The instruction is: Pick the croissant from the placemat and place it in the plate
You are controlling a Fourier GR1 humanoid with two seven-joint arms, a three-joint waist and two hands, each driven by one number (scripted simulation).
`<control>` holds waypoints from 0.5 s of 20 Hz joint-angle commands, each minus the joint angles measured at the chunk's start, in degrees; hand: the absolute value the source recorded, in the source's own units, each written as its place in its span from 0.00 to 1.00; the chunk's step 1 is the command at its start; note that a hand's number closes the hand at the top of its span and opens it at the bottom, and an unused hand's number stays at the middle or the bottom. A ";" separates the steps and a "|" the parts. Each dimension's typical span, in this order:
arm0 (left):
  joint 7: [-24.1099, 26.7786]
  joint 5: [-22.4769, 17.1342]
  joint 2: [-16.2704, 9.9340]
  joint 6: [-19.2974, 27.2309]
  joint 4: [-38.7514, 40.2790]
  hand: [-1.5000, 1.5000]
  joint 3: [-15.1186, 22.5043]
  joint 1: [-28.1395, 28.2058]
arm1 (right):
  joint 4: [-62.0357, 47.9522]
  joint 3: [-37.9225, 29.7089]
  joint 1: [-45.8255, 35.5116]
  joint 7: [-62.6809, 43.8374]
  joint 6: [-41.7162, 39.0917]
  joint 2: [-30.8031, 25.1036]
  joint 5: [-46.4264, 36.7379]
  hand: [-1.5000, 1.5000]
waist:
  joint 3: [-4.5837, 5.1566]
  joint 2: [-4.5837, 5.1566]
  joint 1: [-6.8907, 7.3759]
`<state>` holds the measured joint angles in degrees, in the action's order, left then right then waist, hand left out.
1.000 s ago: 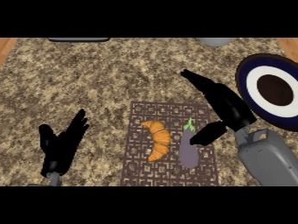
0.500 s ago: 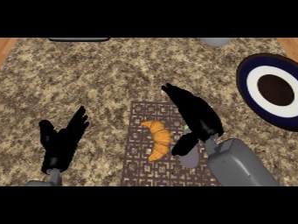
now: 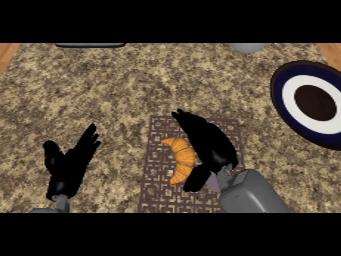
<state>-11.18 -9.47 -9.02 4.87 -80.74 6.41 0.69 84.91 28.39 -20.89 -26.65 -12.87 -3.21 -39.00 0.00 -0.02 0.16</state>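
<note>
Shifting leftward since half a second ago, the right hand (image 3: 206,145) now lies over the placemat (image 3: 162,175), its straight fingers along the right side of the croissant (image 3: 180,159) and its thumb at the lower tip; nothing is gripped. One croissant, one placemat and one plate (image 3: 287,107) show. On the mat, the croissant runs lengthwise up and down the view. At lower left, the left hand (image 3: 69,167) rests open.

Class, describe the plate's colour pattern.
Head view: the plate has a dark navy rim, a white ring and a dark brown centre.
</note>
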 commanded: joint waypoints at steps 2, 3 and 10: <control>-1.83 2.72 1.97 1.56 -3.87 0.50 1.13 2.50 | 0.44 1.37 3.18 0.19 1.21 2.97 -5.78 0.00 | 0.00 -0.03 0.00; -1.66 0.43 0.66 -1.38 -3.31 0.50 -1.09 1.33 | 1.93 -0.20 1.95 -1.53 -1.91 2.50 -5.71 0.00 | 0.00 -0.02 -0.03; 2.94 2.34 2.57 -1.98 8.08 0.50 -2.61 -4.15 | -5.89 1.68 -0.12 -1.93 2.99 3.18 -10.13 0.00 | 0.02 0.05 -0.15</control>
<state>-10.61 -7.57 -7.03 4.00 -79.61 5.66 0.49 79.77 29.69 -20.12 -26.92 -9.88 -0.49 -47.71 0.00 0.01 0.16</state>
